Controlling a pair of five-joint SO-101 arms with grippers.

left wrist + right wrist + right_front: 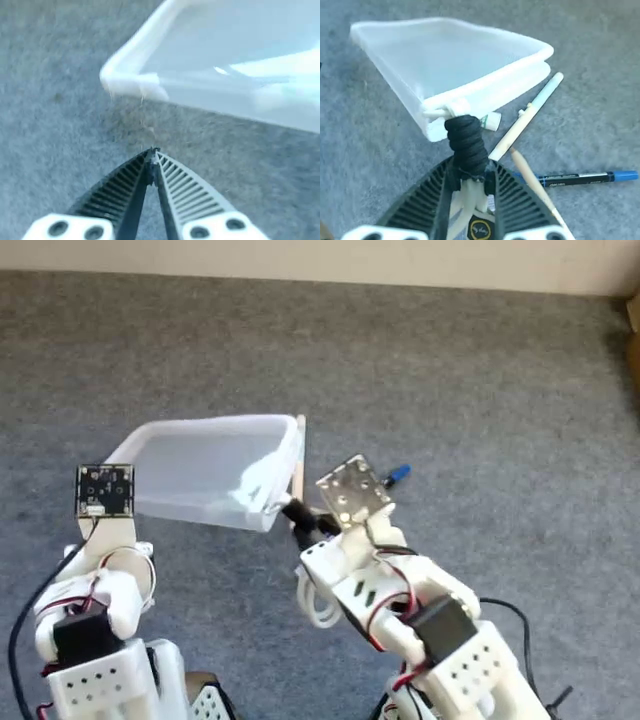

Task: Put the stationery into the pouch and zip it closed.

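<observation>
Translucent pouch (210,470) on grey carpet (480,360) | right gripper (470,176) pinching black zipper cord (466,142) at pouch corner | left gripper (152,152) pressed together, empty, near pouch | blue marker (580,178), pencil (532,182), pale pen (530,117) beside pouch, ends hidden behind right gripper

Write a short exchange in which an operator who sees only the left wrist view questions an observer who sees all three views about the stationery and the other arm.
Operator: I see a corner of the pouch and the carpet. Where is the stationery?
Observer: On the carpet beside the pouch. A blue pen and a pencil both lie outside it.
Operator: What about the right gripper?
Observer: It is shut on the black cord fixed to the pouch's rim.
</observation>
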